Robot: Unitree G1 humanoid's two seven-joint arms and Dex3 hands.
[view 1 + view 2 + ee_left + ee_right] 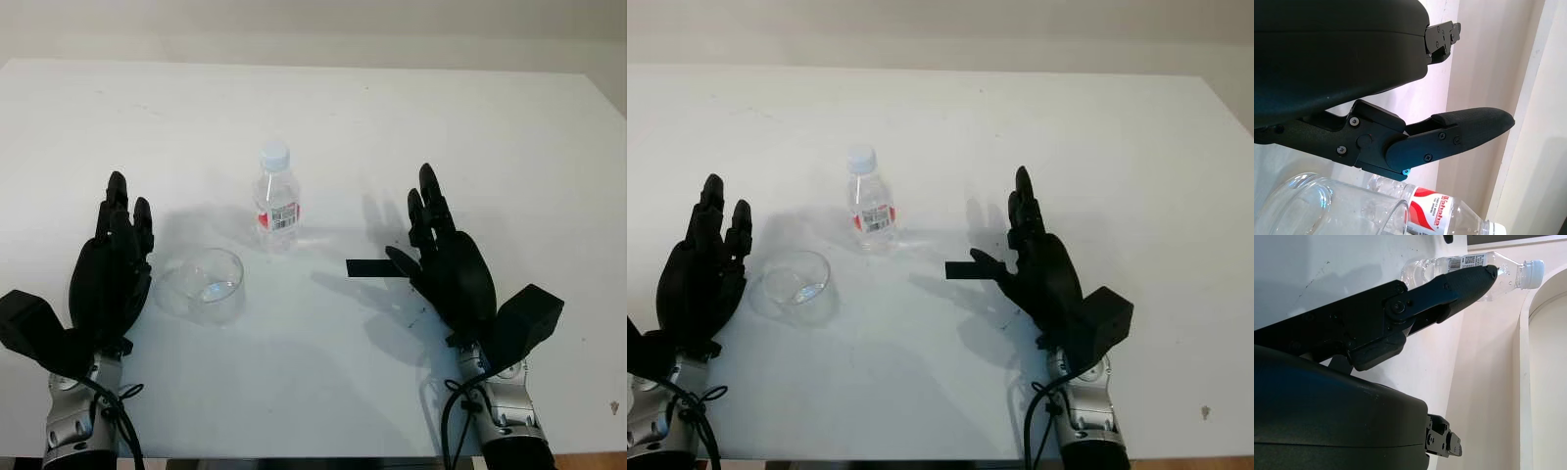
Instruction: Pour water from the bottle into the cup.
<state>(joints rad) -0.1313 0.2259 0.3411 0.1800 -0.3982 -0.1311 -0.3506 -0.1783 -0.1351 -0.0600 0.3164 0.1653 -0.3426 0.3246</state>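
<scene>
While nothing is grasped yet, the head views show the capped bottle [276, 199] upright on the table [490, 127], the cup [204, 283] near its front-left, and the left hand [113, 269] beside the cup and right hand [446, 259] well right of the bottle, both empty and unclenched, seemingly poised for reaching. From the left wrist, cup [1327, 210] and bottle [1449, 215] sit past the fingers [1459, 132]; from the right wrist, the bottle [1469, 267] lies beyond the fingertip [1474, 279].
</scene>
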